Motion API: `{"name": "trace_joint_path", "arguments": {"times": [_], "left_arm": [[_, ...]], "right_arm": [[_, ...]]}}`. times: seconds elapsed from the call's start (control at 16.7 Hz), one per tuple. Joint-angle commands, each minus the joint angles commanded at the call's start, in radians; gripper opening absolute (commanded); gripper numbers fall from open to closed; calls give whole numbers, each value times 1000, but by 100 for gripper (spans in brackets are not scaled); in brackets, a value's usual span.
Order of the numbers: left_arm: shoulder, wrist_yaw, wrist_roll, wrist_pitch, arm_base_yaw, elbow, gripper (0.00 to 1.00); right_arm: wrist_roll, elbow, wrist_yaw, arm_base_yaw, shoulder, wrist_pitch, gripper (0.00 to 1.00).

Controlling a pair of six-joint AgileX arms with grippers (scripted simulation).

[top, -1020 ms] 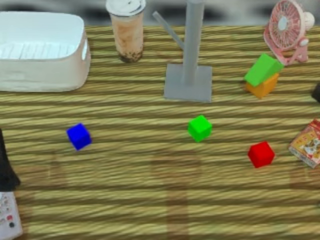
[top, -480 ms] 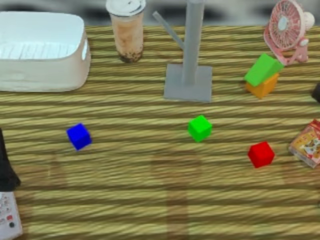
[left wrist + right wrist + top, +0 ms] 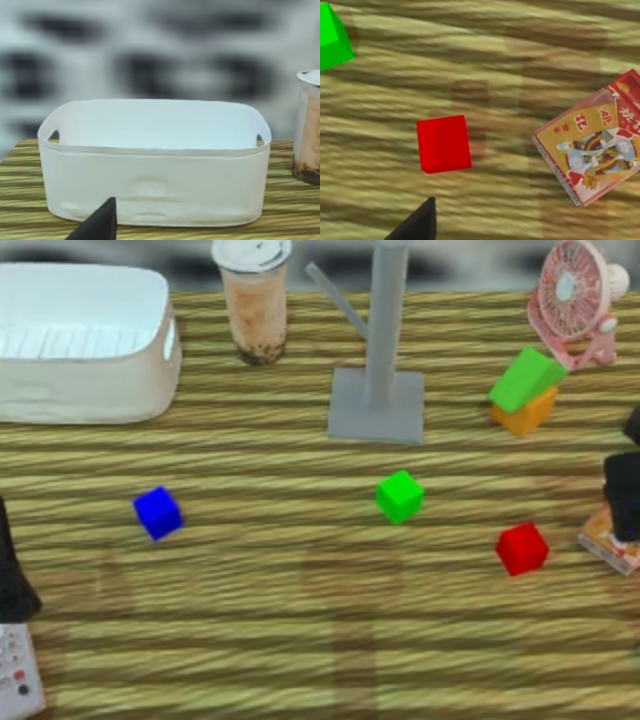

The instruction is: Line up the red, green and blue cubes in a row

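Observation:
The blue cube (image 3: 158,513) sits at the table's left. Near the middle lies the green cube (image 3: 400,496), and the red cube (image 3: 522,548) is to its right and a bit nearer the front. All three rest apart on the table. My right gripper (image 3: 625,498) reaches in from the right edge, above the card box and to the right of the red cube. Its wrist view looks down on the red cube (image 3: 443,143), with the green cube (image 3: 332,42) at the corner. My left arm (image 3: 12,575) stays parked at the left edge.
A white basket (image 3: 85,340) stands back left, with a drink cup (image 3: 255,300) and a grey stand (image 3: 377,390) beside it. A pink fan (image 3: 580,300) and a light-green block (image 3: 525,378) on an orange block (image 3: 525,412) are back right. A card box (image 3: 592,150) lies under the right gripper.
My right arm has come into the top view from the right edge and now covers part of the card box. The cubes and left arm have not moved.

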Motion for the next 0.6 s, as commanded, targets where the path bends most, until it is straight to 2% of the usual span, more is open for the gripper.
{"name": "trace_joint_path", "arguments": {"times": [0.3, 0.6], "left_arm": [[0, 0, 0, 0, 0, 0, 100], [0, 0, 0, 0, 0, 0, 100]], "right_arm": [[6, 318, -2, 85, 479, -238, 100], [9, 551, 0, 143, 760, -382, 100]]}}
